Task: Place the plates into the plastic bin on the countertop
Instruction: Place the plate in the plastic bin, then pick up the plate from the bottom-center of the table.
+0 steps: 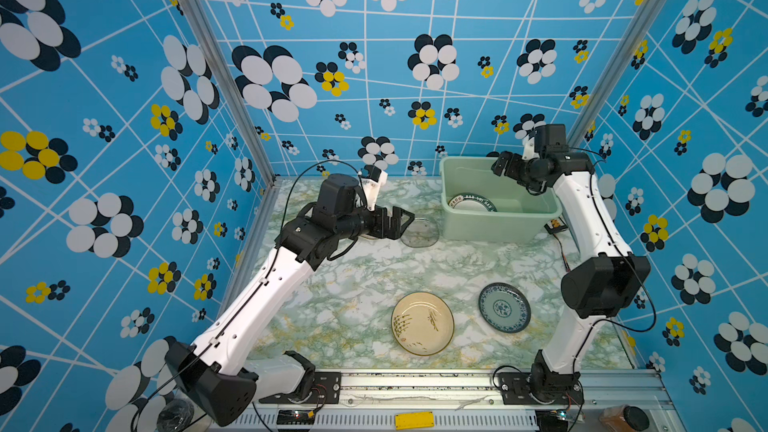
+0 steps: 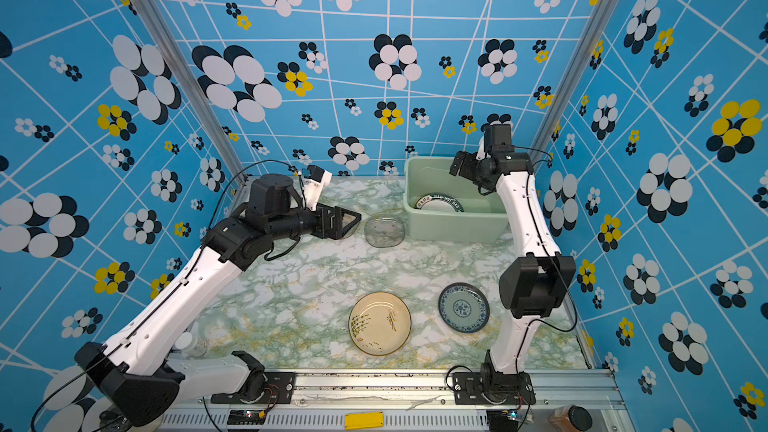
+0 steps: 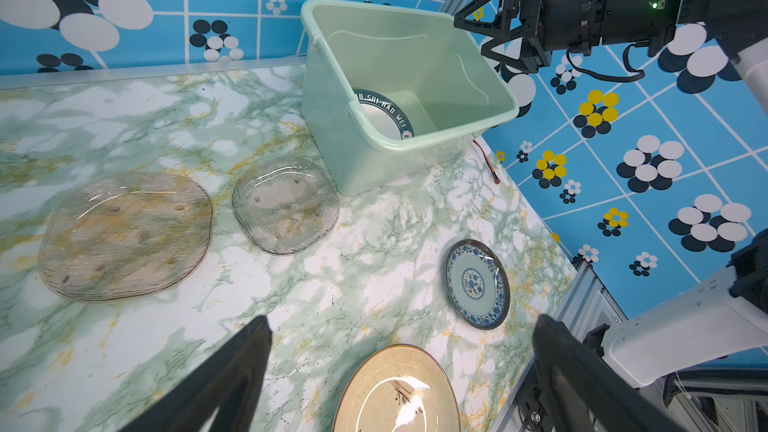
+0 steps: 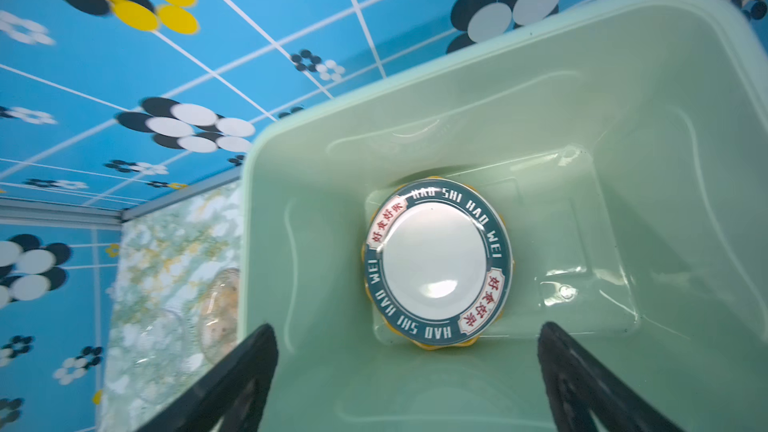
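Left gripper (image 3: 403, 324) sits closest to the lens in the left wrist view: jaws spread fully, nothing between them. Right gripper (image 4: 407, 328) is the same, wide apart and empty, hanging over the plastic bin (image 3: 415, 47). We count two plates already inside: white dark-rimmed plate (image 4: 436, 259) lying flat on a yellow plate (image 4: 432, 347), only its edge showing. Four lie on the countertop (image 1: 353, 276): amber glass plate (image 3: 124, 234) and grey glass plate (image 3: 284, 205) just beside each other near the bin; blue-white patterned plate (image 3: 478, 284) and cream brush-marked plate (image 1: 422, 323) well apart from it. We judge all of them stiff, glazed or glass, so slippery and breakable, and of moderate weight. All lie flat, so we'd pinch across the raised rim, one finger under the lip. The glass ones look thin-edged and hardest to catch. Lower them in; no dropping onto those two.
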`<action>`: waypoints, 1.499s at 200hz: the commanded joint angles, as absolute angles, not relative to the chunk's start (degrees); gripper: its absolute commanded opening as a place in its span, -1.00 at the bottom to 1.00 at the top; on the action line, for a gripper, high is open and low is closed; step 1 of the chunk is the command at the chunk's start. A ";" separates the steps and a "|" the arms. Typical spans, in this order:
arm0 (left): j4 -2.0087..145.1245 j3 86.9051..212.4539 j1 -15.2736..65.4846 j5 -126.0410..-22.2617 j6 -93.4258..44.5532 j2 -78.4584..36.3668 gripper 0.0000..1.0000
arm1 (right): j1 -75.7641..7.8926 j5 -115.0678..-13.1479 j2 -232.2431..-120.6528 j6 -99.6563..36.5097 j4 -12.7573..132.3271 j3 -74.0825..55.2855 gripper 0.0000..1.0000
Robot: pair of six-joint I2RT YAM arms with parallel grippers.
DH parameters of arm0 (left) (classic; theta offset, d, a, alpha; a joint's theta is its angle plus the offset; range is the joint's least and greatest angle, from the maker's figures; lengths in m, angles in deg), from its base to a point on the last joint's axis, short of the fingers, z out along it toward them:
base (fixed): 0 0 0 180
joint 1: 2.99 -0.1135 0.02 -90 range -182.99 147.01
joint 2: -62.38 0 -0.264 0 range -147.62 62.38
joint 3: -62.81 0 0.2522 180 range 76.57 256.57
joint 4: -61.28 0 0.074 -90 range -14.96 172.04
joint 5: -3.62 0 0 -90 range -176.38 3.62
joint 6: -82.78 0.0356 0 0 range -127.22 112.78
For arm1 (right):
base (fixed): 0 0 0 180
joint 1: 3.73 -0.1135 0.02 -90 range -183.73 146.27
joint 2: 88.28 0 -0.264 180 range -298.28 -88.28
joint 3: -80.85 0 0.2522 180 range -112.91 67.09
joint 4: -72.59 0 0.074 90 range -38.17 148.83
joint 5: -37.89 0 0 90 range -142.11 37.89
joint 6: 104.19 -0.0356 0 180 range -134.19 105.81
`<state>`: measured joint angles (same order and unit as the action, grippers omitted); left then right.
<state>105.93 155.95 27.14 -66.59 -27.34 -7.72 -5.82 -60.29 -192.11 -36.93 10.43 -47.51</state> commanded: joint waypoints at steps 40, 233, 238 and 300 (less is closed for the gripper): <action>113.09 150.33 26.71 -68.80 -35.06 1.69 0.99 | -9.83 -66.72 -171.34 -46.62 12.94 -30.37 0.88; 115.18 123.22 17.80 -53.59 -56.55 -2.93 0.98 | -45.78 -67.57 -174.80 -48.89 19.90 10.93 0.56; 115.20 123.02 18.20 -53.37 -56.61 -3.36 0.99 | -45.77 -67.64 -175.01 -49.07 20.63 11.65 0.55; 114.55 121.66 23.83 -51.36 -57.78 -6.92 0.99 | -45.81 -69.37 -177.89 -51.78 25.00 17.39 0.37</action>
<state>114.31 122.68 22.35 -53.13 -58.22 -6.04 -45.62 -67.75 -176.49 -50.88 22.65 15.37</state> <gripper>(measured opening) 0.992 0.709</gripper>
